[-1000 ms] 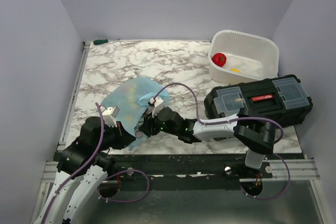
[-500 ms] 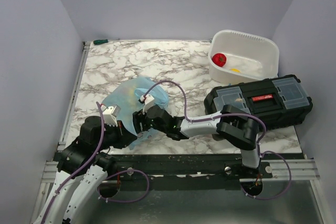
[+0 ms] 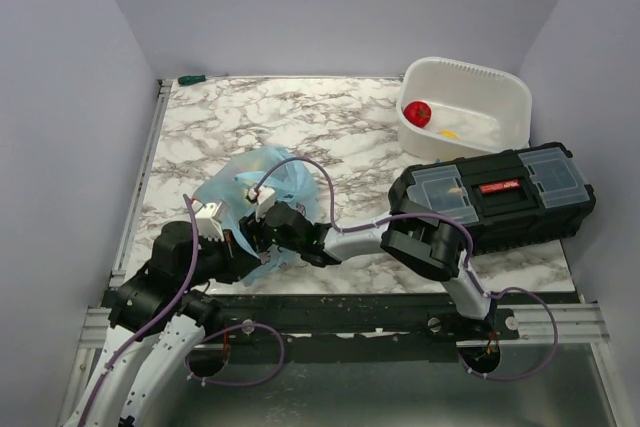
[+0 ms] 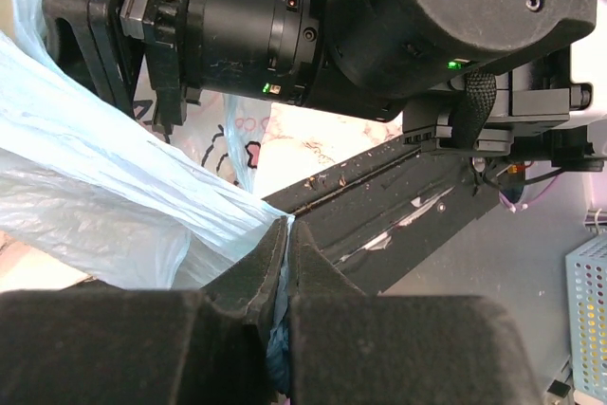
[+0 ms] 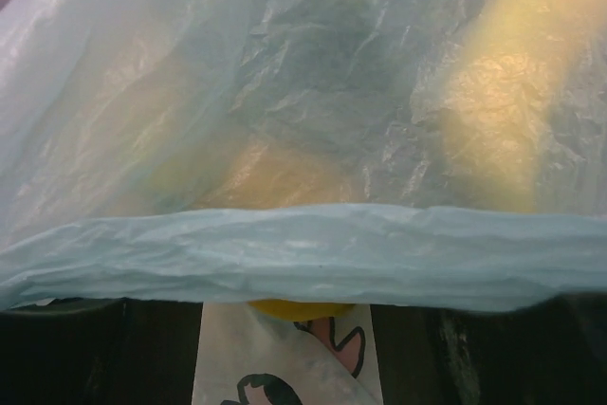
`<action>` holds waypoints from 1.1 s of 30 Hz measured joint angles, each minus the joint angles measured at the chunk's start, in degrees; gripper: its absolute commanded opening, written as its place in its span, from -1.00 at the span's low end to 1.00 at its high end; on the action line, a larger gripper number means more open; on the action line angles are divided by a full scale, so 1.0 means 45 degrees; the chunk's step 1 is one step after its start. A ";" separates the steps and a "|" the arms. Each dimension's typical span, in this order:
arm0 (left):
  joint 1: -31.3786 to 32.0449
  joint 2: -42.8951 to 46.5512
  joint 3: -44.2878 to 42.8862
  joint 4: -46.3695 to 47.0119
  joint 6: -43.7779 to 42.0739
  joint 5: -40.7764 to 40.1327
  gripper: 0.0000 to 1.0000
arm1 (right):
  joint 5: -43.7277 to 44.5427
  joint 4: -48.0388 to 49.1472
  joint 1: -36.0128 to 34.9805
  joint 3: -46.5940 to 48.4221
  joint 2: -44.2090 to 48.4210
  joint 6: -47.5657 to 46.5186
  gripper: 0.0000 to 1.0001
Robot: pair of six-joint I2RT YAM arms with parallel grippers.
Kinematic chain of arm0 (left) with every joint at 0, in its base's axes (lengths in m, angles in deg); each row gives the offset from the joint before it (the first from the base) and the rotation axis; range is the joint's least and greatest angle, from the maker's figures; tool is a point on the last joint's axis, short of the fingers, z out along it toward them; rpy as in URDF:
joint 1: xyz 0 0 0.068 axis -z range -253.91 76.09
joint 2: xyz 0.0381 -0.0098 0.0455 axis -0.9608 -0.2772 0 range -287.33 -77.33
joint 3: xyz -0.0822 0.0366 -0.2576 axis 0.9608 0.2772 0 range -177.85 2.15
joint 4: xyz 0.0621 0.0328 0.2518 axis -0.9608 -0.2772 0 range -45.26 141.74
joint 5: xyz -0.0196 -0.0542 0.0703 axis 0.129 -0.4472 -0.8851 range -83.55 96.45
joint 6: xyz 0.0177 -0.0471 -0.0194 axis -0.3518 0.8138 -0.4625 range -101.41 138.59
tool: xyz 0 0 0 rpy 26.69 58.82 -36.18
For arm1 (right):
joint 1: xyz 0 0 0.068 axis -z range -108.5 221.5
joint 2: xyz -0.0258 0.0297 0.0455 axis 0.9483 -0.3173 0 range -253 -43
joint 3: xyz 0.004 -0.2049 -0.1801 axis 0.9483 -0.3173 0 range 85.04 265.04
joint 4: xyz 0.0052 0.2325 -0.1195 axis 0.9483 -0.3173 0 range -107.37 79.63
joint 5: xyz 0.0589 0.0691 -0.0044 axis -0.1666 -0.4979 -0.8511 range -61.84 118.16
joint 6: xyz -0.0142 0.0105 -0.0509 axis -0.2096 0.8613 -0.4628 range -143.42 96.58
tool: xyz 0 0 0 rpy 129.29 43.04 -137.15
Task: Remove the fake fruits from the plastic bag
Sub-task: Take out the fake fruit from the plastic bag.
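The light-blue plastic bag (image 3: 262,179) lies puffed up near the front left of the marble table. My left gripper (image 3: 240,249) is shut on the bag's near edge; in the left wrist view the blue film (image 4: 142,206) is pinched between the black pads (image 4: 256,267). My right gripper (image 3: 260,235) is at the bag's mouth, jaws open, its dark fingers (image 5: 95,353) on either side of printed film. A yellow fruit (image 5: 299,308) peeks out under the bag's rim (image 5: 303,253), and more yellow shapes (image 5: 493,130) show through the film. A red tomato (image 3: 417,113) lies in the white tub.
The white tub (image 3: 490,87) stands at the back right and also holds a small yellow piece (image 3: 449,133). A black toolbox (image 3: 490,192) sits in front of it. The right arm (image 4: 313,35) reaches in close beside the left gripper. A green item (image 3: 191,79) lies at the back left corner.
The right arm has swung left, bringing its gripper to the bag's mouth. The bag has risen and puffed up. The left gripper has kept its hold.
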 measured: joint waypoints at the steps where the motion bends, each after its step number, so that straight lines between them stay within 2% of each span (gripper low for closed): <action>1: 0.0000 -0.0019 0.0000 0.0005 0.0000 0.0000 -1.00 | -0.0068 -0.0005 0.0000 0.0058 -0.0034 -0.0024 -0.13; 6: 0.0000 -0.0058 0.0000 -0.0005 0.0000 0.0000 -1.00 | -0.0165 0.0000 0.0000 0.0121 -0.0083 0.0005 -0.55; 11: 0.0000 -0.0015 0.0000 -0.0024 0.0005 -0.0010 -1.00 | 0.0233 -0.0015 0.0000 -0.0573 0.0520 -0.0024 -0.78; 16: 0.0000 -0.0015 -0.0228 -0.0335 -0.0034 -0.0160 -1.00 | 0.0933 0.0000 0.0000 -0.2385 0.2667 -0.0019 -0.86; 24: 0.0000 -0.0427 -0.1841 -0.0811 -0.0665 -0.1141 -1.00 | 0.1336 0.0087 0.0024 -0.3925 0.4619 0.0257 -0.93; 33: 0.0000 -0.0627 -0.1661 -0.0884 -0.0903 -0.1413 -1.00 | 0.1423 -0.0525 0.0024 -0.4099 0.5882 0.0719 -0.94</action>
